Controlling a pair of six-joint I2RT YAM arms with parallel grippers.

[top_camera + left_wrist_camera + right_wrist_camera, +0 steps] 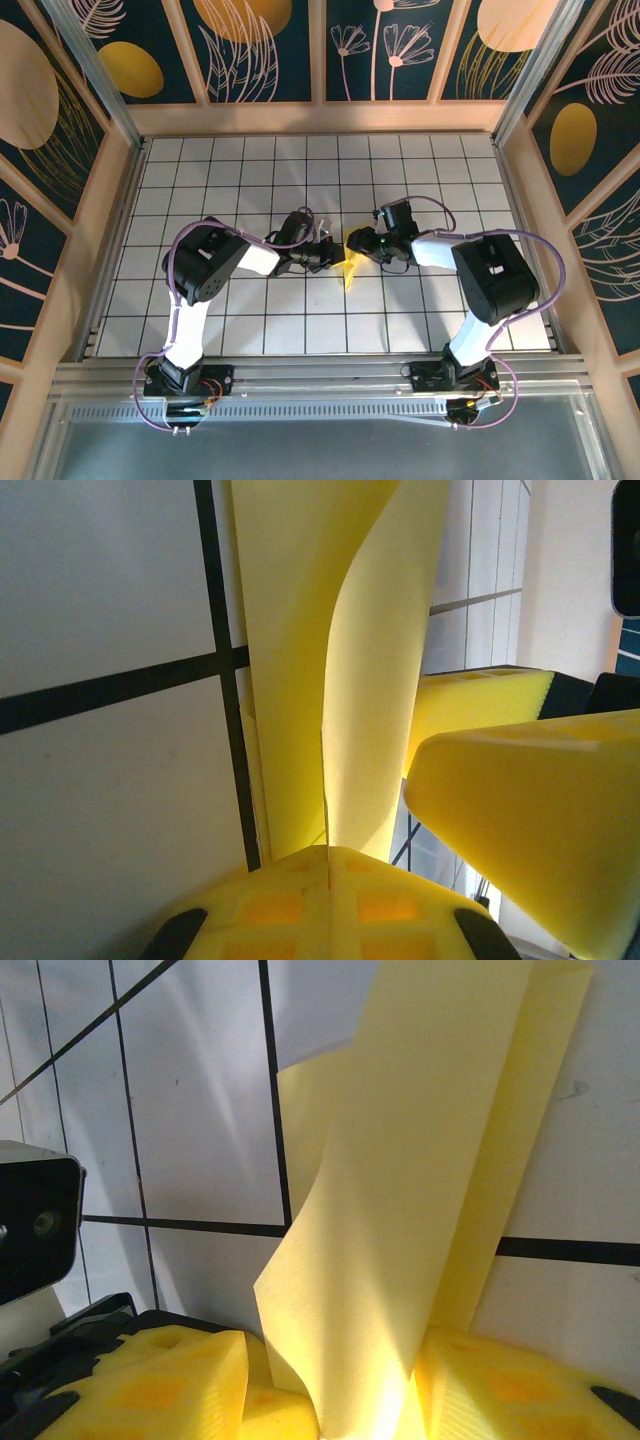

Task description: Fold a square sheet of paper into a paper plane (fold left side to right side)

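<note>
Paper plane, thin, creased, matte yellow

A white worktop carries a black grid of lines. Dark blue wall panels with gold circles and pale leaf outlines surround it, framed in light wood

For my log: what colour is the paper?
Plain pale yellow paper, shown best in the right wrist view.
</note>
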